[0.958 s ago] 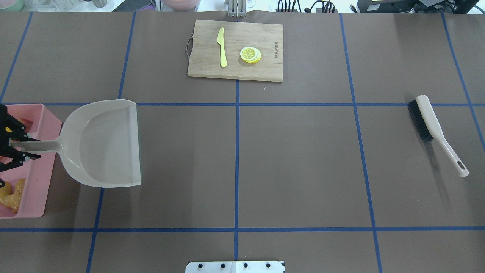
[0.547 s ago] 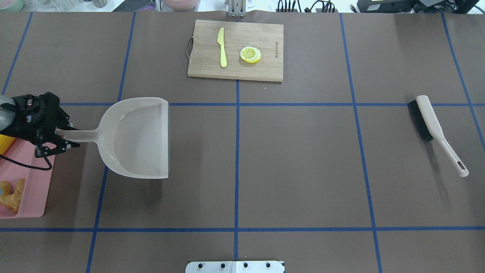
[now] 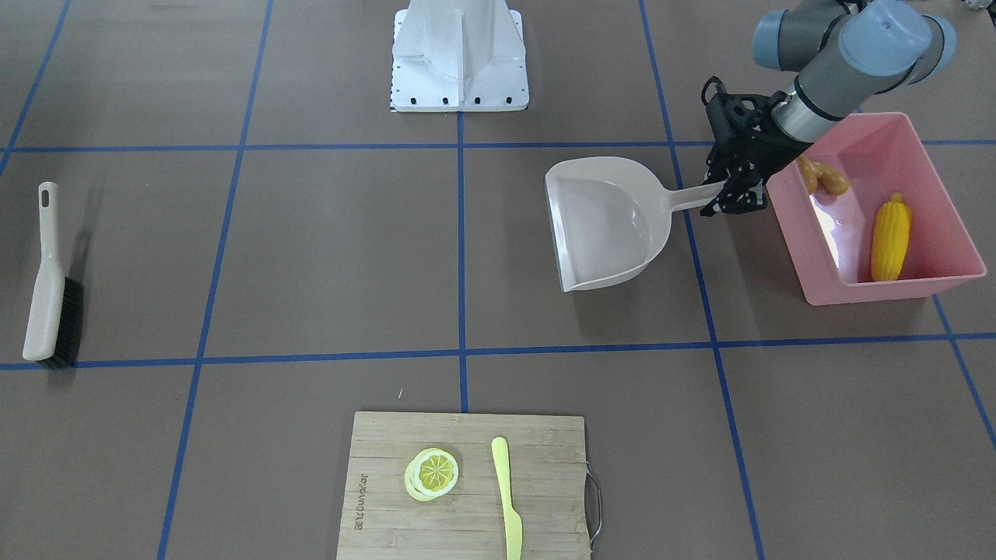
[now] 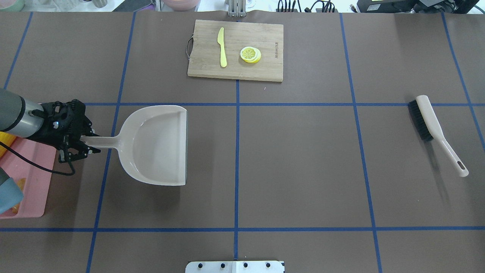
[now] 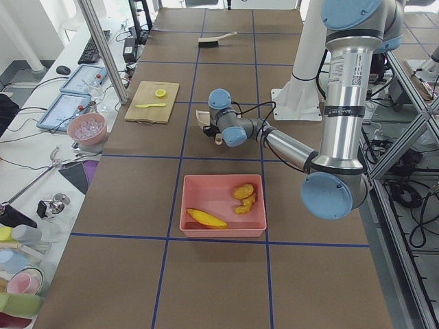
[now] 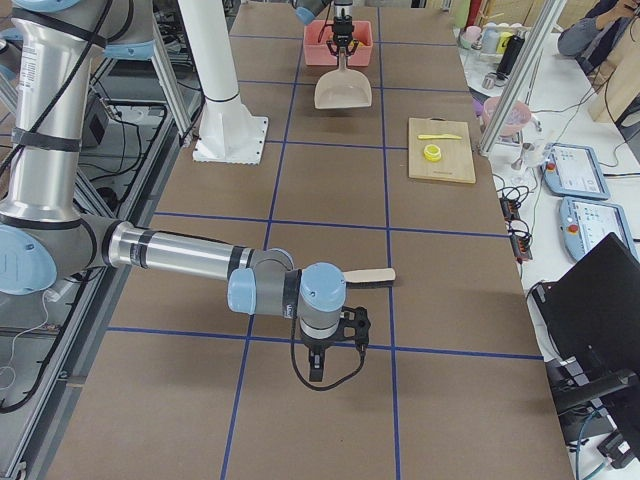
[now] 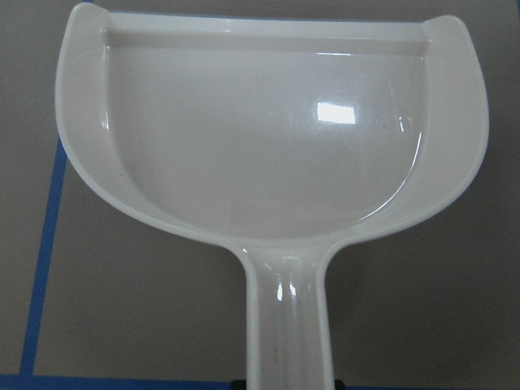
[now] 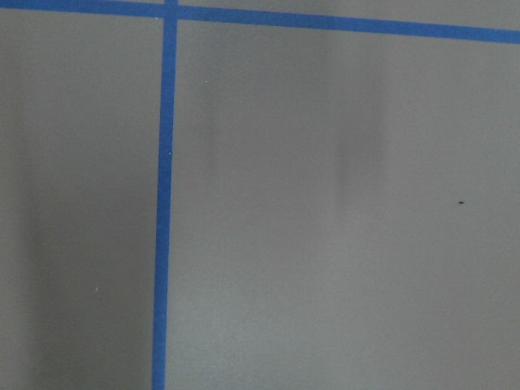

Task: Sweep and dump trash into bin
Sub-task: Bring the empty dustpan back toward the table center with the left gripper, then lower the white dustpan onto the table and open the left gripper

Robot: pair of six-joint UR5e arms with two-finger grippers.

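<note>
Reading the overhead view as a dial, we found the left gripper (image 4: 84, 143) out toward 9 o'clock from the middle of the table (image 4: 303, 170). Its fingers were pinched on the end of the handle of the beige dustpan (image 4: 159, 146). The handle ran back toward 9 o'clock and the pan's straight lip faced 3 o'clock. A soft shadow lay under the pan on its 6 o'clock side, so it seemed to us lifted off the surface.

The pink bin (image 3: 903, 289) sat at the 9 o'clock edge of the table, just behind the gripper and partly under the left arm. Inside it we saw the corn cob (image 3: 889, 237) along the wall farthest from the dustpan. The ginger root (image 3: 823, 179) lay at the end nearest the robot. In the exterior left view the ginger root showed its lobes.

At 12 o'clock lay the wooden cutting board (image 4: 265, 68), bearing the pale yellow knife (image 4: 222, 47) and, at the knife's 3 o'clock, the lemon slice (image 4: 250, 54). The brush (image 4: 432, 129) lay well apart at 3 o'clock, its handle slanting toward 5 o'clock.

The right gripper (image 6: 318, 365) showed only in the exterior right view, hanging above bare table near the brush; whether it was spread or pressed together we could not tell.
</note>
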